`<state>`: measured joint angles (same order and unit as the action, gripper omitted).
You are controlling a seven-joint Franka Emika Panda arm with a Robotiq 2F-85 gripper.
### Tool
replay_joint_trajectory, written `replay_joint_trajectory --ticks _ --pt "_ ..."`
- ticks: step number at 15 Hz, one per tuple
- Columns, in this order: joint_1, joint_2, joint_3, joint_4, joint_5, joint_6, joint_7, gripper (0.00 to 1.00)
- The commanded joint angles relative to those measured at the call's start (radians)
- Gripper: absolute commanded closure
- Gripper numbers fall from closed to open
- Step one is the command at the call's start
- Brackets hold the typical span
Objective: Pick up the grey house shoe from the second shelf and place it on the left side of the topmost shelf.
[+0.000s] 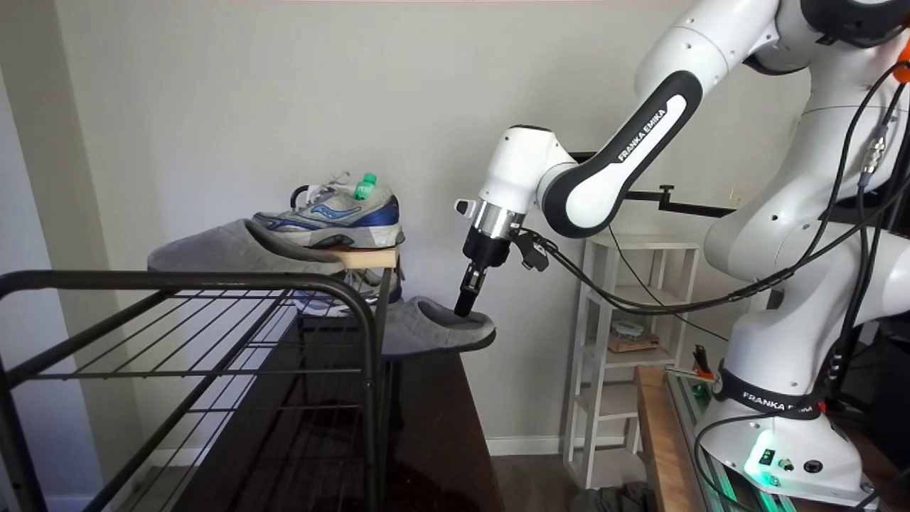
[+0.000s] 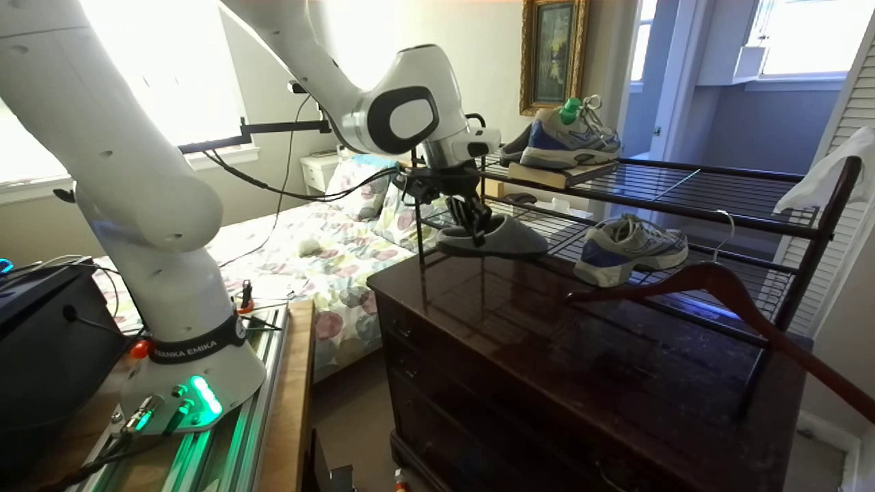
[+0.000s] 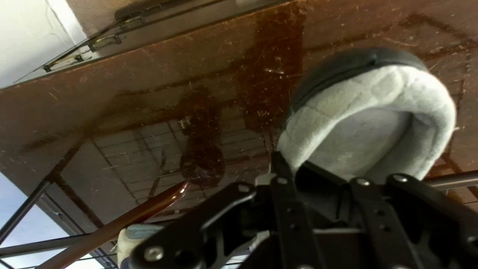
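The grey house shoe (image 1: pixel 434 331) is a soft fabric slipper at the near end of the black rack. In an exterior view its toe (image 2: pixel 523 236) points at the second shelf (image 2: pixel 759 273) and its heel sticks out over the dresser. I cannot tell if its toe rests on the bars. My gripper (image 1: pixel 465 307) points down into the shoe opening; it also shows in an exterior view (image 2: pixel 478 232). In the wrist view the fingers (image 3: pixel 294 167) pinch the shoe's side rim (image 3: pixel 321 119), one inside, one outside. The topmost shelf (image 2: pixel 724 186) is above.
Another grey slipper (image 1: pixel 227 249) and a sneaker (image 1: pixel 334 217) on a wooden block stand on the topmost shelf. Another sneaker (image 2: pixel 629 246) stands on the second shelf. A wooden hanger (image 2: pixel 731 280) hangs from the rack. The dark dresser (image 2: pixel 478 307) lies beneath.
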<state>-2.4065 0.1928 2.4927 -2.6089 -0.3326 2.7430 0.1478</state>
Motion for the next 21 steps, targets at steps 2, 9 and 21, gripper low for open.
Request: replay_joint_trajectory --ticks 2,9,21 --pt "0.140 0.163 -0.129 0.069 -0.243 -0.280 0.066 0.98" --pt "0.287 0.395 -0.129 0.075 -0.458 -0.542 0.135 0.98" --pt "0.432 0.612 -0.096 0.138 -0.456 -0.765 0.160 0.98"
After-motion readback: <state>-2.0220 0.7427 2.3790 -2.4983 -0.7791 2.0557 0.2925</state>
